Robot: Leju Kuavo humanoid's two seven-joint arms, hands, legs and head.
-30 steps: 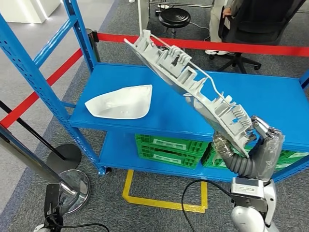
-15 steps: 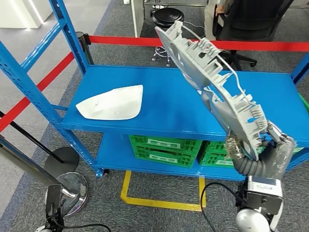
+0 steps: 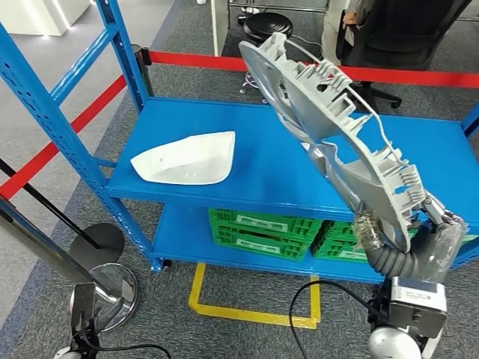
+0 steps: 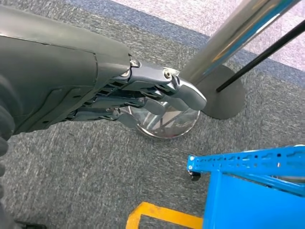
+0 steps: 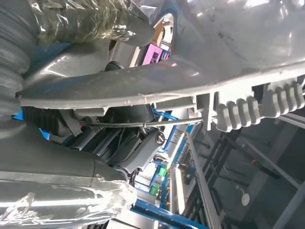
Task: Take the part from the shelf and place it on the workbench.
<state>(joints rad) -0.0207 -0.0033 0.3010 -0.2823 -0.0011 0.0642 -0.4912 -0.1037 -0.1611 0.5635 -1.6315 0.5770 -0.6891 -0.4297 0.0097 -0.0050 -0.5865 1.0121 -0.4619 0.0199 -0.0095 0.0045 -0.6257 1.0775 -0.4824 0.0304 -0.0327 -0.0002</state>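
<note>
A long grey plastic part (image 3: 316,105) with ribs and clips is lifted off the blue shelf (image 3: 271,176) and slants up and away over its right half. My right hand (image 3: 420,243), wrapped in clear film, grips its near end at the shelf's front edge. In the right wrist view the part (image 5: 233,43) runs across the fingers (image 5: 118,148) closed under it. A white curved part (image 3: 186,158) lies on the shelf's left side. My left hand (image 4: 107,90) hangs low over the carpet, fingers stretched out, holding nothing.
Green crates (image 3: 257,228) sit on the lower shelf. A red barrier tape (image 3: 186,61) runs behind the shelf, with a stool (image 3: 270,26) and a seated person (image 3: 390,30) beyond. A chrome stanchion base (image 3: 110,292) stands by my left side. Yellow floor marking (image 3: 248,314) lies below.
The grey part has tilted steeper and shifted right in my right hand's grip, and the hand has sunk lower right. The whole picture also swayed slightly. The white part stays put.
</note>
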